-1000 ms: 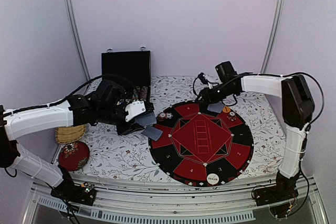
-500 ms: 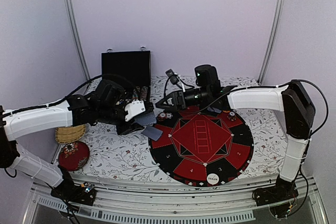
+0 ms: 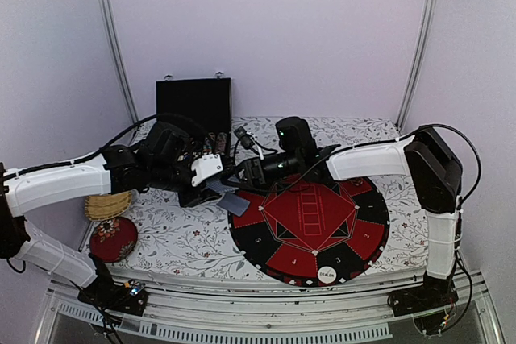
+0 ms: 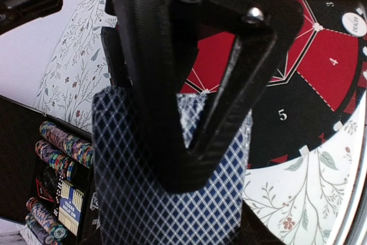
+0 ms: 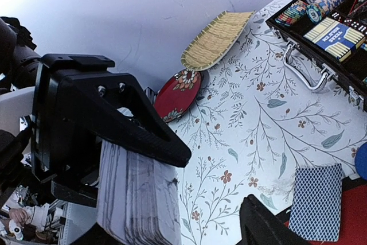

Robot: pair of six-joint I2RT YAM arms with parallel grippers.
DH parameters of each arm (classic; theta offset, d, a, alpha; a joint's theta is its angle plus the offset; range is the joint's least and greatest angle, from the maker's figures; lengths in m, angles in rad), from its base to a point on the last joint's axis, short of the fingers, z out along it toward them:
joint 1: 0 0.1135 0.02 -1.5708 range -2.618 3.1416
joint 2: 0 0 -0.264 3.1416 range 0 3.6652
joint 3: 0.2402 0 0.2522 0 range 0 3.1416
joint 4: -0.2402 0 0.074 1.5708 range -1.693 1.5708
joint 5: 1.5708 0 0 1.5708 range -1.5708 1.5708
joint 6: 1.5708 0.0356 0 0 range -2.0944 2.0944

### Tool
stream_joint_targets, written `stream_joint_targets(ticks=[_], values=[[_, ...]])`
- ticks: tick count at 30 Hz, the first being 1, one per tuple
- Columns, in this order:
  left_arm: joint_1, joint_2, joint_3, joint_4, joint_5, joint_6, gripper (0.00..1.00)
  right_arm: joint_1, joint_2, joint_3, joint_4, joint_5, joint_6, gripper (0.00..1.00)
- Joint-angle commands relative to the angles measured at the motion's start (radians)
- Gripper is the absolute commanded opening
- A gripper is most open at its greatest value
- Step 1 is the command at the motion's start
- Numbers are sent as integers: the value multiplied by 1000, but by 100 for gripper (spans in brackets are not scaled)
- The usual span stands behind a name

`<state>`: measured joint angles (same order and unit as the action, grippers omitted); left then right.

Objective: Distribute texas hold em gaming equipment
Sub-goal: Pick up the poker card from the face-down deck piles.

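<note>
**Overhead and wrist views, card-dealing stage.** The left tool (image 3: 213,186) is closed on a deck of playing cards (image 4: 163,210). It holds the deck above the floral tabletop (image 3: 185,235), just left of the round red-and-black mat (image 3: 310,209). The card backs show a blue-and-white lattice, and the right wrist view shows the deck edge-on as a thick stack.

The right tool (image 3: 240,172) reaches across the far-left part of the mat to a point just beside the deck. Its jaws are parted and hold nothing (only one finger (image 5: 265,225) shows clearly, and it stands apart from the deck).

A single card (image 5: 316,201) lies face down at the mat's left rim, with its near end overlapping the red edge. A blue button (image 5: 362,160) sits just beside this card, cut off by the frame edge. The white DEALER button (image 3: 326,275) rests on the near rim of the mat, well away from both tools.

The open black case (image 3: 193,104) stands at the far left of the tabletop, with rows of striped poker chips (image 4: 64,144) in its compartments. A wicker tray (image 3: 107,205) and a red floral dish (image 3: 113,238) lie at the left edge of the tabletop, the dish nearer the arm bases.
</note>
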<state>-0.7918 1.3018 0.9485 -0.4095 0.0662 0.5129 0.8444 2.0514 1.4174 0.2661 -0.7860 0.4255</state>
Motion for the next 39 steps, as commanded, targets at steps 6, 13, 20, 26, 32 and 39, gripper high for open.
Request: stream_joint_targets(ticks=[6, 13, 20, 26, 32, 39], values=[[-11, -21, -15, 23, 7, 9, 48, 0, -49, -4, -95, 128, -51, 49], [-13, -22, -17, 22, 0, 9, 48, -1, -102, -12, -190, 184, -104, 37], [-12, -21, -16, 22, -2, 9, 48, 0, -138, -19, -239, 179, -119, 21], [-11, -19, -17, 22, -1, 10, 48, 0, -166, -37, -272, 184, -123, 7], [-11, -18, -16, 21, -4, 10, 48, 0, -212, -50, -335, 225, -138, 3], [-12, -19, -14, 21, 2, 9, 48, 0, -213, -45, -358, 212, -144, 11]])
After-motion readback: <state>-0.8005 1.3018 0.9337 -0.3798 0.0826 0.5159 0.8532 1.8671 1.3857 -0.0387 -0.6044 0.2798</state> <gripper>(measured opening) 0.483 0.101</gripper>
